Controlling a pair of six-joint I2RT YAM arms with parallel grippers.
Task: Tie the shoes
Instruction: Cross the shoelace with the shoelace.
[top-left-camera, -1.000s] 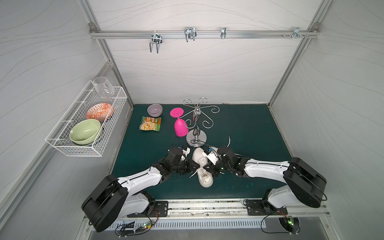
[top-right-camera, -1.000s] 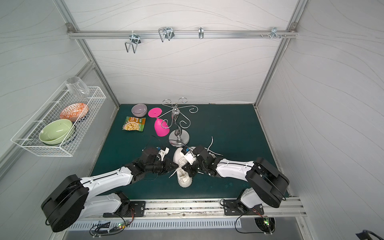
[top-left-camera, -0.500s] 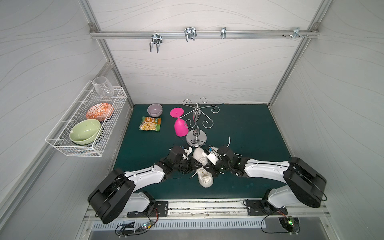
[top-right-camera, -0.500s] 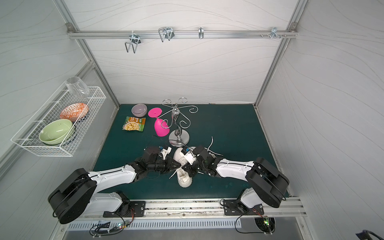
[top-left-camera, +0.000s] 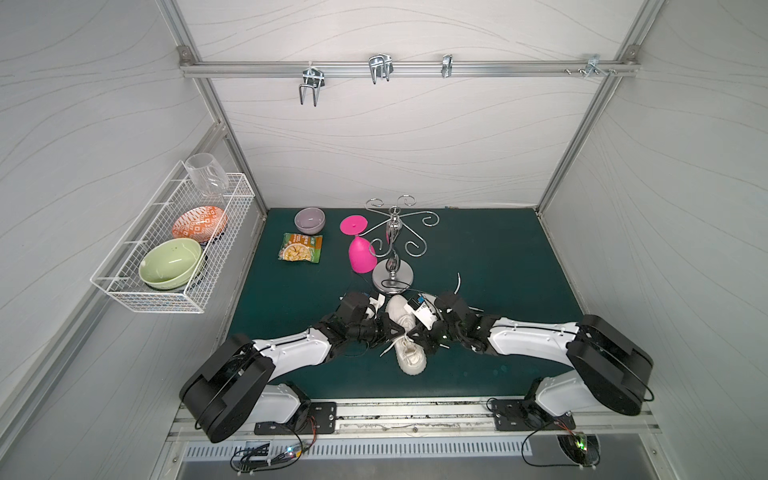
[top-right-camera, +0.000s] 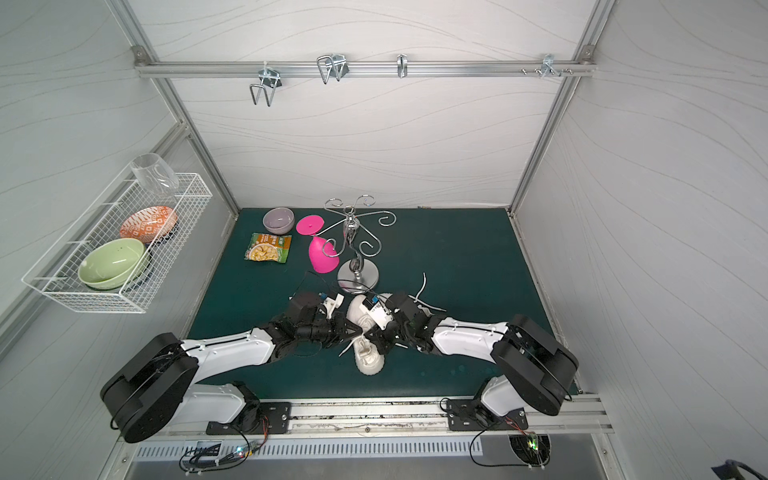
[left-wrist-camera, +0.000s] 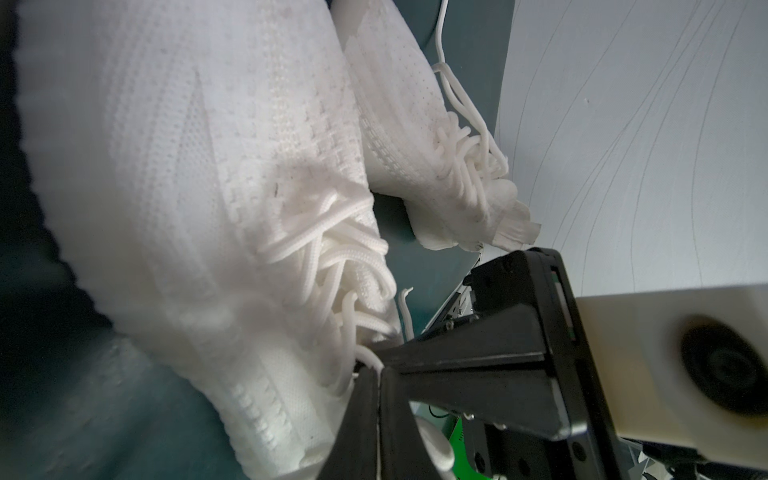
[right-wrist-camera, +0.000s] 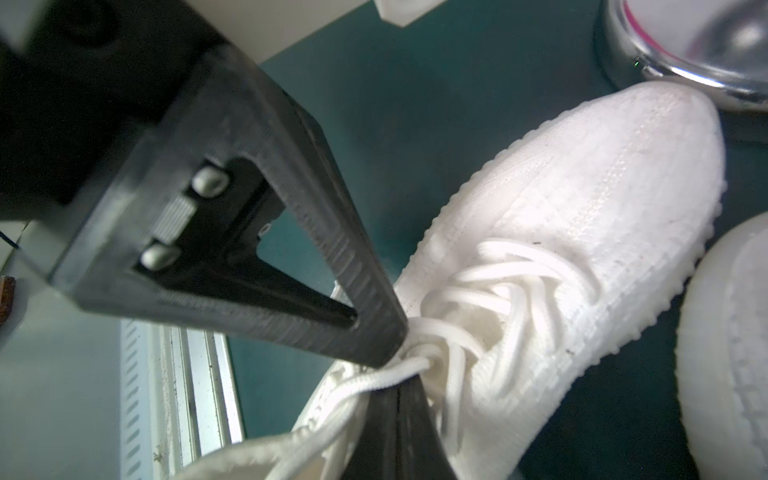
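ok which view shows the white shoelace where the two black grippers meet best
The right wrist view: the white shoelace shows sharp and close-up at the tips of the shut right gripper, over the cream knit sneaker. The left wrist view shows only a short loop of it; in both top views it is too small to follow.

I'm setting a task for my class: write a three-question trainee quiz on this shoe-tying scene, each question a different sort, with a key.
1. True or false: the pink glass stands upright.
2. What do the left fingers and right fingers pinch? A. a spoon B. shoe laces C. a towel
3. Fill in: the green bowl sits in the wire ____.
Key: 1 false, it stands upside down; 2 B; 3 basket.
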